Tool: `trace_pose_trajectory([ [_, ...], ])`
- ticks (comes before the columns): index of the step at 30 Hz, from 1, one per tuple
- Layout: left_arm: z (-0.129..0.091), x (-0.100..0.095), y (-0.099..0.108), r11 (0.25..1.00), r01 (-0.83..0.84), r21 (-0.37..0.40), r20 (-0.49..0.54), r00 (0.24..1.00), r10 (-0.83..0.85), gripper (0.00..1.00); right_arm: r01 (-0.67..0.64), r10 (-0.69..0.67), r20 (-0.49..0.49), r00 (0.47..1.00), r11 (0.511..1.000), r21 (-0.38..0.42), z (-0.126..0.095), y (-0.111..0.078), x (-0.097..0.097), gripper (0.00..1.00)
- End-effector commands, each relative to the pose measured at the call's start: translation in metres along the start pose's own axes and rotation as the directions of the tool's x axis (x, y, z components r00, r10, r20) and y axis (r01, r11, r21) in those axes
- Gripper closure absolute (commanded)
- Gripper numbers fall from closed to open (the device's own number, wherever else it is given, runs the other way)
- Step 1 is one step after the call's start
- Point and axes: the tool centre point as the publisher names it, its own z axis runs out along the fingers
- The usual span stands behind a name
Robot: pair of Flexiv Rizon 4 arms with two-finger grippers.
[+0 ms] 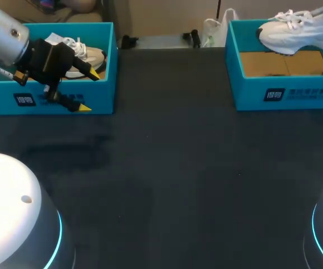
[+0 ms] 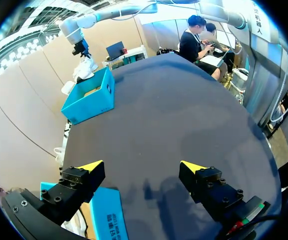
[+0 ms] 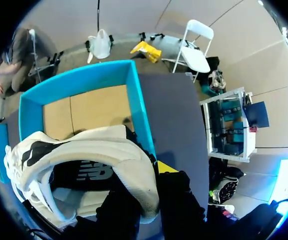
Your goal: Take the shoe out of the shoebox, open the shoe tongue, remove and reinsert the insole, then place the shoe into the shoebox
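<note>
Right gripper (image 3: 146, 196): I hold the white shoe (image 3: 84, 160) over the right shoebox (image 3: 134, 100).
Left gripper (image 2: 143, 167): wide, empty.
Next: I lift clear of the walls, then lower to the desk (image 1: 178, 168).

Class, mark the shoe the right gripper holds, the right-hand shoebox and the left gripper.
held shoe (image 1: 294, 35): head view, on its side panel.
right-hand shoebox (image 1: 251, 93): head view, on its front wall.
left gripper (image 2: 141, 166): left wrist view, midway between its yellow tips.

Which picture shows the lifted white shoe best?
The right wrist view: the white shoe fills it, close up, above the blue box. The head view has it small in a corner; the left wrist view shows it tiny, far away.
</note>
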Motion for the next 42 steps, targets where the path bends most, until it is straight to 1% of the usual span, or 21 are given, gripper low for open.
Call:
trace_pose_trajectory([
  [1, 0.000, 0.000, 0.000, 1.000, 0.000, -0.004, -0.001, 1.000, 0.000, 0.00, 0.007, -0.007, 0.001, 1.000, 1.000, -0.008, 0.009, 0.001, 0.005, 1.00],
  [9, 0.000, 0.000, 0.000, 1.000, 0.000, -0.004, -0.001, 1.000, 0.000, 0.00, 0.019, -0.018, 0.023, 1.000, 0.999, -0.033, 0.023, 0.009, 0.012, 1.00],
  [20, 0.000, 0.000, 0.000, 1.000, 0.000, -0.004, -0.001, 1.000, 0.000, 0.00, 0.047, -0.044, 0.079, 0.996, 0.998, -0.037, 0.052, 0.016, 0.023, 1.00],
  [25, 0.000, 0.000, 0.000, 1.000, 0.000, -0.004, -0.001, 1.000, 0.000, 0.00, 0.045, -0.043, 0.074, 0.996, 0.998, -0.032, 0.066, 0.018, 0.027, 1.00],
  [33, 0.000, 0.000, 0.000, 1.000, 0.000, -0.004, -0.001, 1.000, 0.000, 0.00, 0.038, -0.036, 0.076, 0.996, 0.999, -0.026, 0.082, 0.013, 0.033, 1.00],
  [36, 0.000, 0.000, 0.000, 1.000, 0.000, -0.004, -0.001, 1.000, 0.000, 0.00, 0.033, -0.031, 0.087, 0.996, 0.999, -0.019, 0.089, 0.009, 0.035, 1.00],
  [42, 0.000, 0.000, 0.000, 1.000, 0.000, -0.004, -0.001, 1.000, 0.000, 0.00, 0.024, -0.023, 0.102, 0.994, 1.000, -0.006, 0.095, -0.002, 0.037, 1.00],
])
